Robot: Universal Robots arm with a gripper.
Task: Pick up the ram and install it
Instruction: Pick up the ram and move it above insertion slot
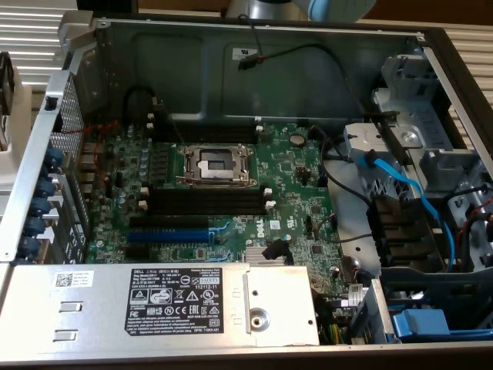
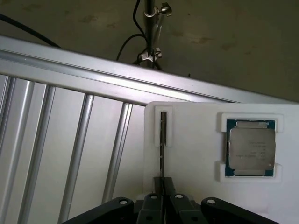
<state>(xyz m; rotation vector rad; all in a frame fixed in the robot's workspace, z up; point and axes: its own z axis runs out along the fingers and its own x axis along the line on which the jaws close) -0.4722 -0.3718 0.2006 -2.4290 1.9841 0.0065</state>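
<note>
In the wrist view the ram [image 2: 162,140] stands on edge in a narrow slot of a white holder tray [image 2: 196,196], so I see it as a thin dark strip. My gripper [image 2: 162,199] is at the near end of that strip. Its two black fingers [image 2: 153,203] press close on either side of the ram's edge, shut on it. The ram still sits in the tray's slot. In the exterior view the long black memory slots [image 1: 208,202] lie on the green motherboard [image 1: 293,166], just below the CPU socket [image 1: 216,163].
A processor chip [image 2: 251,149] rests in a second pocket of the white tray. Aluminium rails [image 2: 79,140] run beside the tray. In the open computer case are a blue expansion slot [image 1: 168,231], a power supply [image 1: 154,301], blue cables [image 1: 400,185] and drive bays [image 1: 431,146].
</note>
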